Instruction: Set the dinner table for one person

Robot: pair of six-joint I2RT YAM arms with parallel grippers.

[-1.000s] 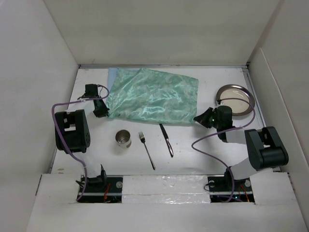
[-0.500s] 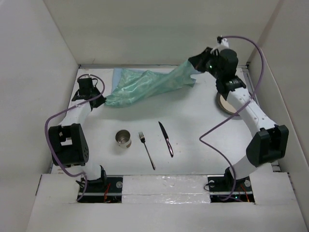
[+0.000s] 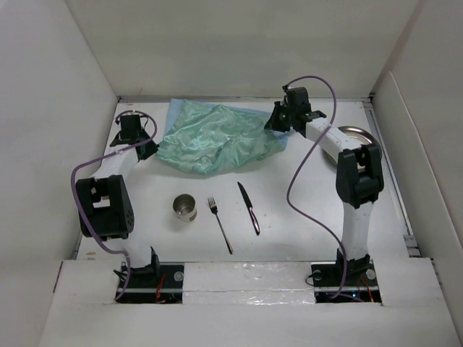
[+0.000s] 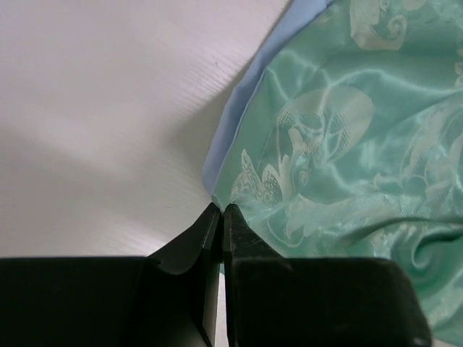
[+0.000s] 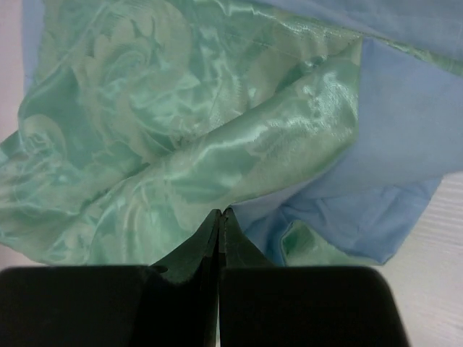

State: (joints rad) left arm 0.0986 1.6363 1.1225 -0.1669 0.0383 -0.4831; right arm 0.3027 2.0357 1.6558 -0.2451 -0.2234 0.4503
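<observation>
Fork [image 3: 220, 225] btw cup [image 3: 185, 207] & knife [image 3: 249, 208]

A small metal cup [image 3: 185, 207], a silver fork [image 3: 220, 225] and a metal knife [image 3: 249, 208] stand in a row across the near middle of the white table [image 3: 155, 181], with narrow lanes between them. The crumpled shiny green cloth mat [image 3: 217, 137] fills the far middle, pinched at its ends by the left pincer [image 4: 219, 211] and right pincer [image 5: 219, 213]. The right arm [image 3: 354, 177] rises in front of the round metal plate [image 3: 354, 131], hiding part of it. Bare table lies open between mat and cutlery, and right of the knife. White walls [image 3: 239, 50] close three sides.
</observation>
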